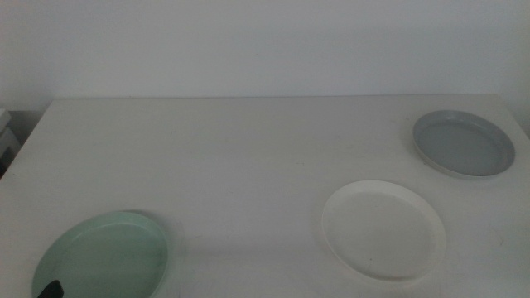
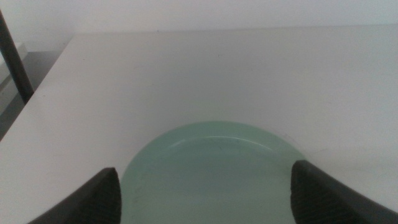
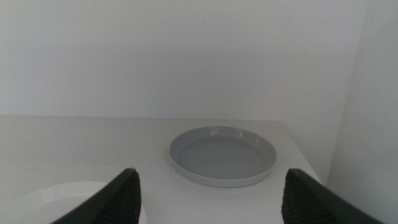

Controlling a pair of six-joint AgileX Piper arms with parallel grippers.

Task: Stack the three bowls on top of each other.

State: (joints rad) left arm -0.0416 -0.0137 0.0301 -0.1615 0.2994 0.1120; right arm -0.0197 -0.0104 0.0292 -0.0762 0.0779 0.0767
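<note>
Right now all three bowls lie apart on the white table, none stacked. The pale mint green bowl sits at the near left corner of the middle view, the white bowl at the near right, and the grey bowl beyond it toward the far right edge of the table.

The left gripper hangs over the near part of the mint bowl, its two dark jaws spread wide with the bowl lying ahead of them. Whether either jaw touches the rim is hard to tell, since the bowl's near edge runs out of the wrist picture. In the middle view only a small dark tip of this gripper shows, at the bowl's near edge by the picture's bottom.

The right gripper is out of the middle view. Its jaws are also spread wide and hold nothing. Straight ahead of them, a little way off, rests the grey bowl, upright and flat on the table near the far corner. Just beside one jaw, close under the gripper, a curved slice of the white bowl shows.
</note>
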